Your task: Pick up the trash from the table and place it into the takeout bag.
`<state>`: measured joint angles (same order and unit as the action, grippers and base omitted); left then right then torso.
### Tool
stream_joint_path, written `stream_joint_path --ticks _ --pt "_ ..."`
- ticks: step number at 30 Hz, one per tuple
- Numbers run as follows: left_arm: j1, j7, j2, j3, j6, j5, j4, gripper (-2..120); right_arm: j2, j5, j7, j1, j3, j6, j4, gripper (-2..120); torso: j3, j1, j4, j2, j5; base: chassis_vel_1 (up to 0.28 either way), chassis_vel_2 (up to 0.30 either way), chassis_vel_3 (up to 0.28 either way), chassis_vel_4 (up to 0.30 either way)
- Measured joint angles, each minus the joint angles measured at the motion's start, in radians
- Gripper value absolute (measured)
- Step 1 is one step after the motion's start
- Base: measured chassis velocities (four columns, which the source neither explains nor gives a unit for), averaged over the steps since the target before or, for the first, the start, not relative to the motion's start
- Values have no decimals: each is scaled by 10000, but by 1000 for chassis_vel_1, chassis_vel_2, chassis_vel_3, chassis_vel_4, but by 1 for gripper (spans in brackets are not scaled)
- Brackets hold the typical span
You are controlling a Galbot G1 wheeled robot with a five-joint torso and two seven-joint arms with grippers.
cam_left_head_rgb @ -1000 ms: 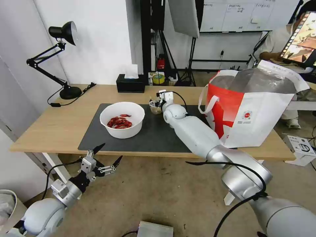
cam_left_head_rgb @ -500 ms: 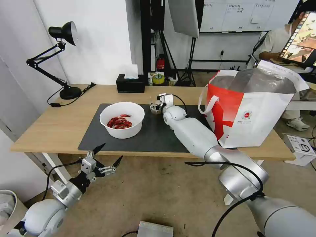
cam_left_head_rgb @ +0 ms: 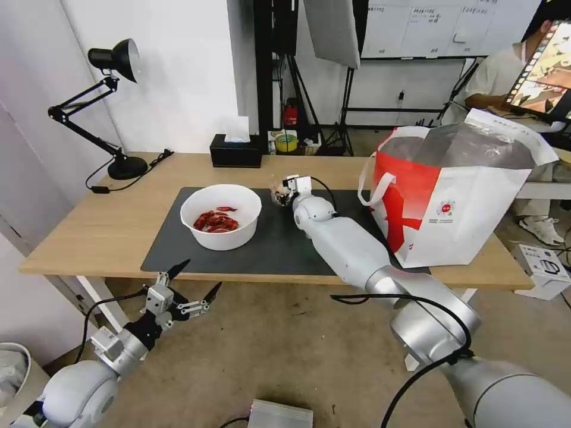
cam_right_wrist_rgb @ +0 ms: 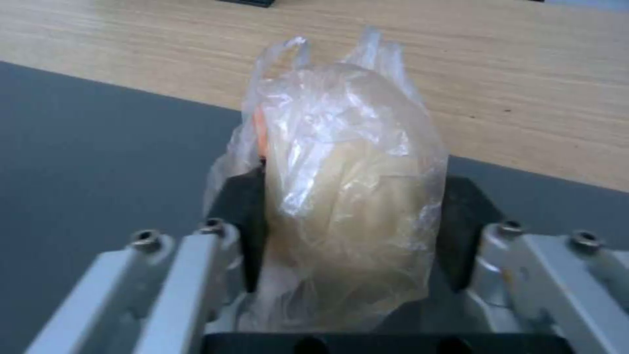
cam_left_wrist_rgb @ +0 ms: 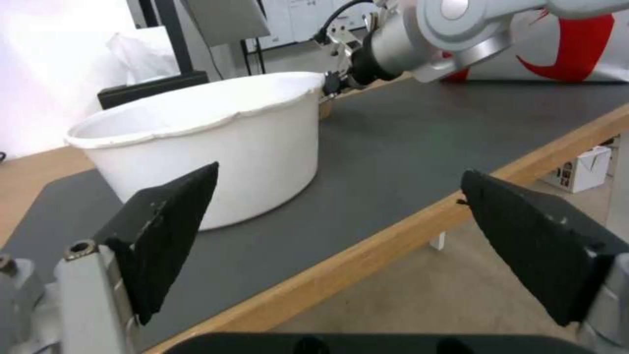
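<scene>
Head view: the right arm is reaching across the table [cam_left_head_rgb: 89,232] toward the far edge of the dark grey mat [cam_left_head_rgb: 279,244], and the right gripper [cam_left_head_rgb: 282,193] is clamping the small clear bag [cam_left_head_rgb: 278,194] there, just past the white bowl [cam_left_head_rgb: 220,215]. The bowl is sitting on the mat's left half, holding a heap of red shells [cam_left_head_rgb: 216,221]. The takeout bag [cam_left_head_rgb: 458,196] is standing upright at the table's right end with its mouth open, showing silver lining, a red side panel, white strap handles and 1 small round red logo. The left gripper [cam_left_head_rgb: 193,284] is held in front of the table's near edge, a little above the table top, its 2 black fingers spread wide around nothing.

Left wrist view: the left gripper [cam_left_wrist_rgb: 341,216] is framing the table edge between its 2 parted pads. The white bowl [cam_left_wrist_rgb: 196,142] is standing close behind, plain-walled with a slightly wavy rim, and the right gripper [cam_left_wrist_rgb: 334,78] is working just beyond it.

Right wrist view: the right gripper [cam_right_wrist_rgb: 354,216] is squeezing the small clear bag [cam_right_wrist_rgb: 341,196] between both dark pads. The bag is thin, crinkled and see-through, with a beige lump filling its middle and loose plastic ears sticking up. Under it lie the mat [cam_right_wrist_rgb: 98,147] and bare wood [cam_right_wrist_rgb: 459,73].
</scene>
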<state>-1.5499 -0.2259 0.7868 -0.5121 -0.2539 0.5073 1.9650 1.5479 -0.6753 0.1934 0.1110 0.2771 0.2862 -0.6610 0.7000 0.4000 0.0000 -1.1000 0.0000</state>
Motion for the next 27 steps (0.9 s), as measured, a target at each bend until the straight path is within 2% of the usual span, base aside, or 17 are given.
stream_joint_path --ticks 2,5,9,11,12,14,15,17,18,21,22,27 --pt "-4 0 0 0 -6 -1 6 100 -63 -56 66 48 9 6 -165 43 0 0 0 0 0 0 0 0 0" --pt "-11 4 -16 -18 -17 -3 25 100 -529 -376 434 253 118 112 -1281 26 0 0 1 0 0 0 0 0 0" --pt "-11 13 -28 -27 -18 0 57 100 -987 -539 772 415 218 215 -2252 18 0 0 2 0 1 0 0 0 0" --pt "-18 21 0 -30 -18 1 91 100 -1592 -543 1381 721 324 310 -3620 8 0 1 -1 0 2 0 0 0 0" --pt "-18 21 0 -30 -18 1 91 100 -1592 -543 1381 721 324 310 -3620 8 0 1 -1 0 2 0 0 0 0" --pt "-94 24 52 -66 -26 -14 118 100 -2134 -530 2116 1114 332 511 -4995 3 -1 0 -3 -1 3 0 0 0 0" --pt "-94 24 52 -66 -26 -14 118 100 -2134 -530 2116 1114 332 511 -4995 3 -1 0 -3 -1 3 0 0 0 0" --pt "-155 26 72 -113 -46 -28 148 100 -2635 -532 2684 1486 315 745 -6345 3 0 0 -1 0 3 0 0 0 0" --pt "-155 26 72 -113 -46 -28 148 100 -2635 -532 2684 1486 315 745 -6345 3 0 0 -1 0 3 0 0 0 0" --pt "-239 52 68 -190 -49 -30 266 100 -3278 -657 3370 1888 122 1212 -8274 3 -1 -1 -2 -1 2 0 0 0 0" --pt "-239 52 68 -190 -49 -30 266 100 -3278 -657 3370 1888 122 1212 -8274 3 -1 -1 -2 -1 2 0 0 0 0" --pt "-705 64 247 -553 -49 -53 504 100 -3746 -1040 4212 2100 -334 1695 -9904 3 -1 0 0 -1 2 0 0 0 0"
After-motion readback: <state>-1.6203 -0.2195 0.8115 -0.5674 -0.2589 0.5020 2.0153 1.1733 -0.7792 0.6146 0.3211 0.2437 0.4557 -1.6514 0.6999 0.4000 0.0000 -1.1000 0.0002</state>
